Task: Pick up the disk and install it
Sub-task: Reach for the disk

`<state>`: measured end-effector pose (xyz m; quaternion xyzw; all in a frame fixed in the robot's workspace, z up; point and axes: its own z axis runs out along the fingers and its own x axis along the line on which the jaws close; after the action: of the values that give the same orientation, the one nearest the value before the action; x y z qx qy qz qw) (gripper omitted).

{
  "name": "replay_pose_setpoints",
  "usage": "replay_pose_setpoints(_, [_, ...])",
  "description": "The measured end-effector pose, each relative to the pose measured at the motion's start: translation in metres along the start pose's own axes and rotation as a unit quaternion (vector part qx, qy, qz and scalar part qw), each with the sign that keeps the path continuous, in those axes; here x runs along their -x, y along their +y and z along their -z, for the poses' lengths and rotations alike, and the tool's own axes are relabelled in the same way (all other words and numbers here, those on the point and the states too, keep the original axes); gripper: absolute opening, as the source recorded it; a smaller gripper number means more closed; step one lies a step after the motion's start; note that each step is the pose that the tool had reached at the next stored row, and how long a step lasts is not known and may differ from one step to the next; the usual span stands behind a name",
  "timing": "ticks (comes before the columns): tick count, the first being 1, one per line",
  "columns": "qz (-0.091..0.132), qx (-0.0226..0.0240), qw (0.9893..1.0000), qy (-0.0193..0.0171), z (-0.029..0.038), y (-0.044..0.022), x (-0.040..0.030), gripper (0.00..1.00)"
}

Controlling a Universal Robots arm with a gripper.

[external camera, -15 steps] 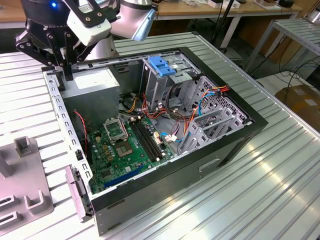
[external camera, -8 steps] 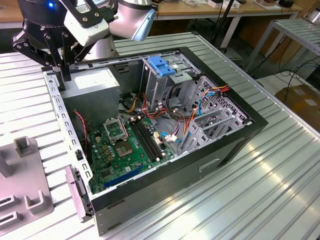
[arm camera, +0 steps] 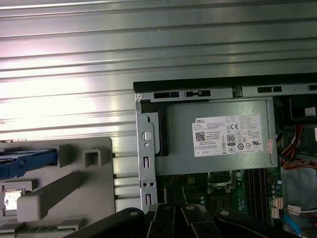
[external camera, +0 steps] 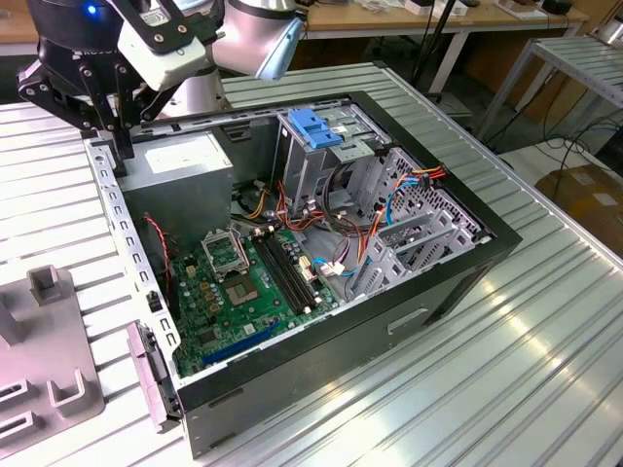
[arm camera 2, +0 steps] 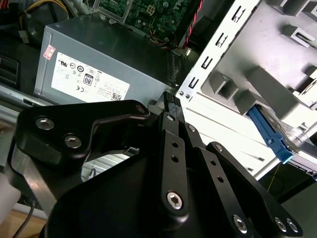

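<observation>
Blue plastic gives the disk (arm camera: pixel 25 159) away. Its rail pokes out of the grey holder (arm camera: pixel 99 188), which sits on the ribbed metal surface (arm camera: pixel 148 49) just beside the open computer case (external camera: pixel 428 292). Little else of the disk can be seen from here. The hand (arm camera 2: pixel 171 99) hangs over the corner of the case, above the power-supply box (arm camera 2: pixel 124 64) and close to the case wall. It looks drawn together, with nothing in it.

I see three ways this could go wrong. The hand is so near the sheet-metal wall that a careless sideways move could knock it against the rim and shove the case. The disk sits among the holder's posts, so a hand that comes in crooked, or pinches only the thin blue rail, could tip or drop it. Inside the case, loose cables (external camera: pixel 389 195) trail around the drive cage (external camera: pixel 311 165). A disk carried in there could snag on them or jam partway in.
</observation>
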<state>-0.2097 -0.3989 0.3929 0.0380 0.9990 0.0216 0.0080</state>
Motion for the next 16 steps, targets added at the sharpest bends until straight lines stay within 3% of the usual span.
replay_pose_setpoints(16, [0.0,-0.0001,1.0,0.0016,0.0,-0.0007,-0.0088,0.1])
